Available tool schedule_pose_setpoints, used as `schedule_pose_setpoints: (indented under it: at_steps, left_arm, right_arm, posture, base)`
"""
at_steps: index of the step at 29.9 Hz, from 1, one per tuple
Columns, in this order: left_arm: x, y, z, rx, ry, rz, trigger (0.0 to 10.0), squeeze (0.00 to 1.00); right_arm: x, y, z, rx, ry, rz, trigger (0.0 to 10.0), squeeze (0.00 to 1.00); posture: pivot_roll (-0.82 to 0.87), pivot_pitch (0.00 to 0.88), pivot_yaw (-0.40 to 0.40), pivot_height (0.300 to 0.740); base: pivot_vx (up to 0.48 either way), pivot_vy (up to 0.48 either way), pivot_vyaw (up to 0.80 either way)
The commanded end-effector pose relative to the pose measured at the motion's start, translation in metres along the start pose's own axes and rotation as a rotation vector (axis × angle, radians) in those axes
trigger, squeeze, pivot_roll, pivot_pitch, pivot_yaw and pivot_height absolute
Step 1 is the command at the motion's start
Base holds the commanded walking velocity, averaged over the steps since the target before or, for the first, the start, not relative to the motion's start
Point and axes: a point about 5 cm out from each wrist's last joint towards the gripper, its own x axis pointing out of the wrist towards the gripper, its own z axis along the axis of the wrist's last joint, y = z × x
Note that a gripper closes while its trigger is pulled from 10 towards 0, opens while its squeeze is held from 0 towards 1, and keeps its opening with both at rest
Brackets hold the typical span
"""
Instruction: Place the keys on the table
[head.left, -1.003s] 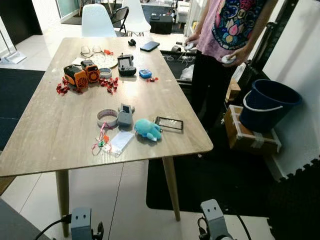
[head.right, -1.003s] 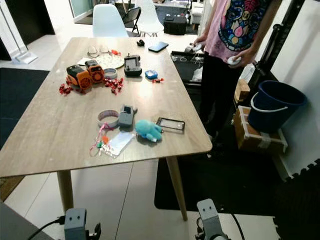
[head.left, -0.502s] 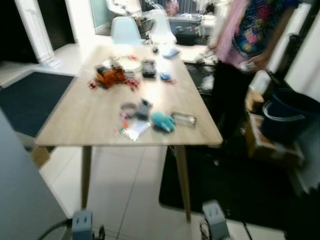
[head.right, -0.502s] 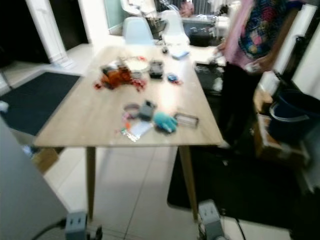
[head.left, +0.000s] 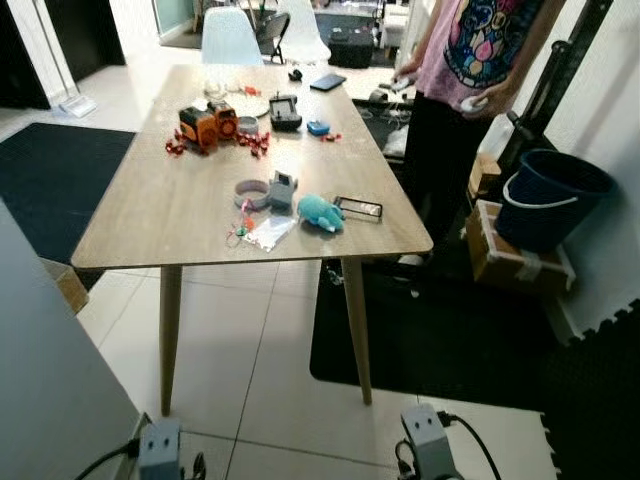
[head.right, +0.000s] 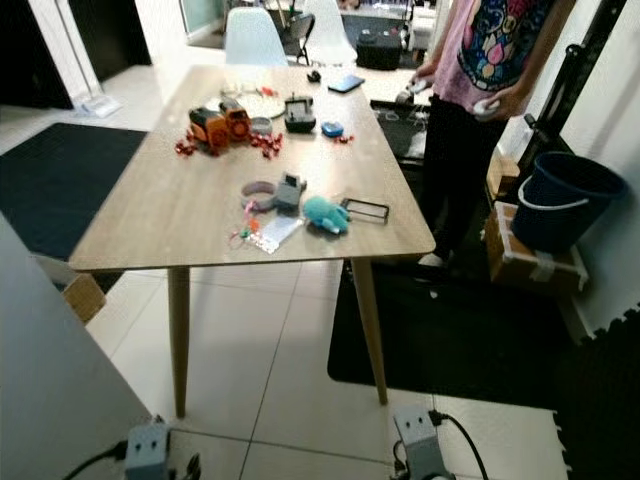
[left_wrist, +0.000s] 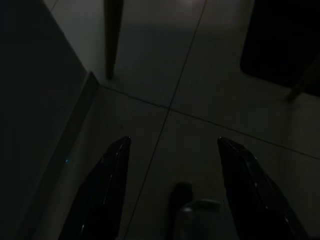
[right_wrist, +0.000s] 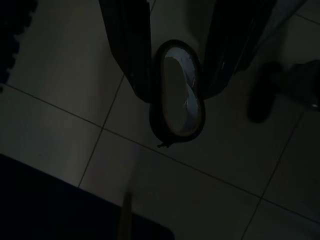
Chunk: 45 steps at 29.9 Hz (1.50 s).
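Observation:
In the right wrist view my right gripper (right_wrist: 178, 92) hangs over the tiled floor, shut on a dark-rimmed oval fob (right_wrist: 177, 102) with a pale middle, which looks like part of the keys. Above the same floor, my left gripper (left_wrist: 172, 145) is open with nothing between its fingers (left_wrist: 107, 180). The wooden table (head.left: 180, 215) stands a few steps ahead. It carries a teal plush (head.left: 320, 211), a tape roll (head.left: 249, 190), a small colourful bunch on a lanyard (head.left: 240, 232) and orange toys (head.left: 205, 125).
A person in a pink shirt (head.left: 465, 50) stands at the table's far right side. A blue bucket (head.left: 545, 195) sits on a cardboard box (head.left: 515, 262) to the right. A black mat (head.left: 440, 340) lies under the table's right side. A grey panel (head.left: 45, 380) rises close on my left.
The camera has drawn back and swung, so the table now looks farther off and a grey panel has come into view on the left. The things on the table lie as before.

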Motion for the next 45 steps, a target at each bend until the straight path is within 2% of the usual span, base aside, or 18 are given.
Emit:
schedule_pose_setpoints:
  at_steps: [1, 32, 45]
  left_arm:
    - [-0.0009, -0.0001, -0.001, 0.003, -0.002, -0.001, 10.0, 0.0]
    - [-0.0022, 0.0024, 0.0006, -0.006, -0.022, 0.026, 10.0, 0.0]
    - [-0.0023, 0.0013, 0.0003, -0.013, -0.02, 0.024, 10.0, 0.0]
  right_arm:
    - [-0.0003, 0.0015, -0.0021, -0.005, 0.009, 0.005, 10.0, 0.0]
    - [-0.0007, 0.0015, -0.0034, -0.009, 0.012, 0.009, 10.0, 0.0]
    - [-0.0009, 0.001, -0.0038, -0.009, 0.014, 0.008, 10.0, 0.0]
  posture:
    - [0.09, 0.055, -0.065, 0.74]
    - [0.09, 0.071, -0.069, 0.74]
    - [0.08, 0.072, -0.07, 0.74]
  base:
    - [0.0, 0.0, 0.0]
    - [0.0, 0.0, 0.0]
    - [0.261, 0.0, 0.0]
